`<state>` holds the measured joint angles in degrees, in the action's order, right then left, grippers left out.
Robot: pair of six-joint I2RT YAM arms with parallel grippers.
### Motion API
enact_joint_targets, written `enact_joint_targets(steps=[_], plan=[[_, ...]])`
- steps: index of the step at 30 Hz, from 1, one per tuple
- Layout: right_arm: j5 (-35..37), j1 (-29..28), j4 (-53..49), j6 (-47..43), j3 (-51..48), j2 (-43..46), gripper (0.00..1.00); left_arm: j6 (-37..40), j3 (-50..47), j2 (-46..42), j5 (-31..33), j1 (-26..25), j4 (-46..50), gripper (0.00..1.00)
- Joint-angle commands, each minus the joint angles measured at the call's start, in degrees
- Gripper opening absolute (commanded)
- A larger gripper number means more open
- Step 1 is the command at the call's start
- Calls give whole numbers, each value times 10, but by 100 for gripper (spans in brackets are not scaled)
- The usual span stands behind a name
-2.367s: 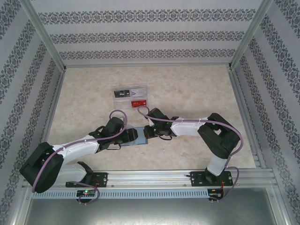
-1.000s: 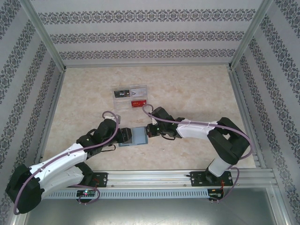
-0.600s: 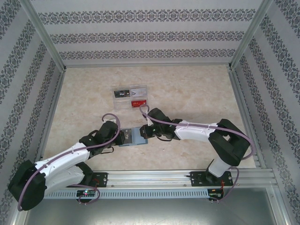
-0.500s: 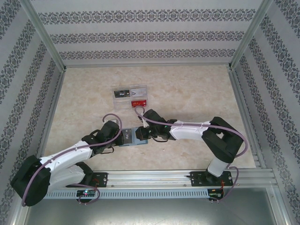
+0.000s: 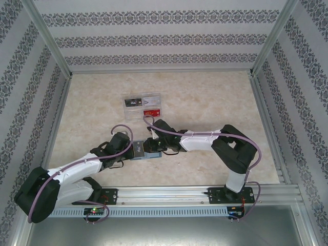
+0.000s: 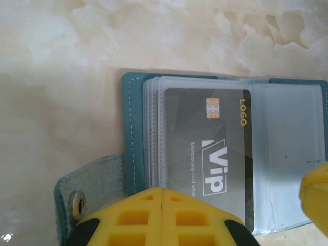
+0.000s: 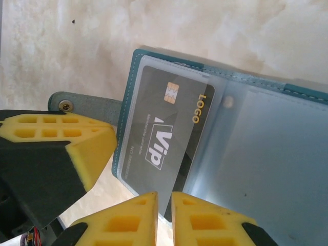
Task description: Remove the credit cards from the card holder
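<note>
Seen from above, the card holder [image 5: 148,152] lies open below centre between both arms, while the left wrist view shows the left gripper [image 6: 163,191] clenched at its bottom edge with the grey card [image 6: 210,154] not yet out of its sleeve, and the right wrist view has the right gripper [image 7: 164,199] almost closed at that card's lower corner, though I cannot tell if it is grasping it.

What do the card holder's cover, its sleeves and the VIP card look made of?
Card holder cover: teal leather or faux leather, stitched edge, fuzzy strap underside. Sleeves: likely clear soft plastic, glossy, cloudy. VIP card: rigid dark grey plastic, apparently, with gold chip.
</note>
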<state>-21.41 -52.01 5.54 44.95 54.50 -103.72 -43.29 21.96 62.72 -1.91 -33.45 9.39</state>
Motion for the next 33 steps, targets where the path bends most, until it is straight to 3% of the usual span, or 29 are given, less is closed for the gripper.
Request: enact_joint_targets(steps=[1,20,22,26,33], plan=[[-13,-5,6,8,17,-17,19,3,-10,7,-7,7,-19,3],[-26,2,15,24,19,-50,18,-6,-15,37,-29,7,-44,2],[-26,3,16,25,18,-49,16,-6,-15,36,-28,7,-42,2],[-27,3,22,29,13,-46,1,-7,-13,35,-23,7,-35,0],[-28,10,36,42,-7,-36,0,-15,-9,35,5,8,-7,0]])
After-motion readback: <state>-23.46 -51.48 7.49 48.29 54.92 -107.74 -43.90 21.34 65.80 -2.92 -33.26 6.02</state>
